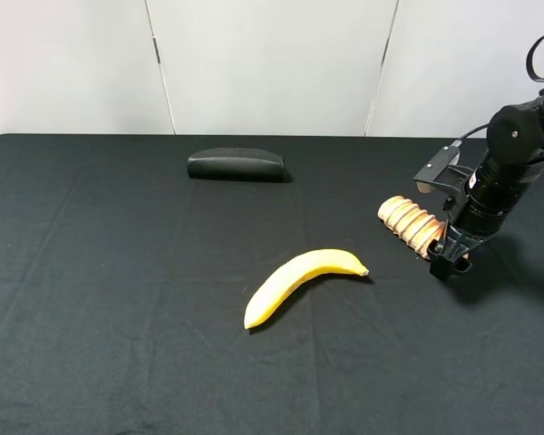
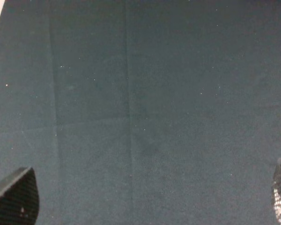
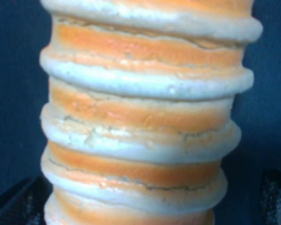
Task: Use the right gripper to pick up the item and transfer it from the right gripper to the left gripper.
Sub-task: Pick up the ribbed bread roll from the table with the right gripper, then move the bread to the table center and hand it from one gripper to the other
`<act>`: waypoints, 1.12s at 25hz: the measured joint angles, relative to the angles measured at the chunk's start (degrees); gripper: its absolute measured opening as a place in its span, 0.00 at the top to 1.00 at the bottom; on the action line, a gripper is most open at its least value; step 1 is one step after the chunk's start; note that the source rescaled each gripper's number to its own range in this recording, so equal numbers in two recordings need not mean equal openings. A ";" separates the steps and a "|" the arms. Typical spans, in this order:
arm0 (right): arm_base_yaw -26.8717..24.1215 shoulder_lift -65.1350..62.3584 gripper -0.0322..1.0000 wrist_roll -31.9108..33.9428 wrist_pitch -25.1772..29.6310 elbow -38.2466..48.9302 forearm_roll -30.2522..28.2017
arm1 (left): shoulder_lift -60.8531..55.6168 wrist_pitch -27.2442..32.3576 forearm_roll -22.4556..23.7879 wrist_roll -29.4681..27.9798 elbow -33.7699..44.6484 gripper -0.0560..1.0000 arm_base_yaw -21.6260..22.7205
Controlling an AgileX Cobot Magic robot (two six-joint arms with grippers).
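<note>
The item, a tan ridged loaf (image 1: 410, 224) with brownish grooves, lies on the black cloth at the right. My right gripper (image 1: 449, 258) is down at the loaf's near right end. In the right wrist view the loaf (image 3: 140, 117) fills the frame. It sits between the two black fingertips (image 3: 14, 206), which stand apart from it at either side, so the right gripper (image 3: 145, 201) is open around it. My left gripper (image 2: 145, 197) shows only in the left wrist view. It is open and empty, over bare black cloth.
A yellow banana (image 1: 299, 283) lies in the middle of the table. A black oblong case (image 1: 235, 164) lies at the back centre. The black cloth (image 1: 91, 299) covers the whole table. A white wall stands behind it.
</note>
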 joint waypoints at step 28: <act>0.00 -0.82 0.90 0.05 4.20 -3.73 0.82 | 0.00 0.00 0.00 0.00 0.00 0.01 0.00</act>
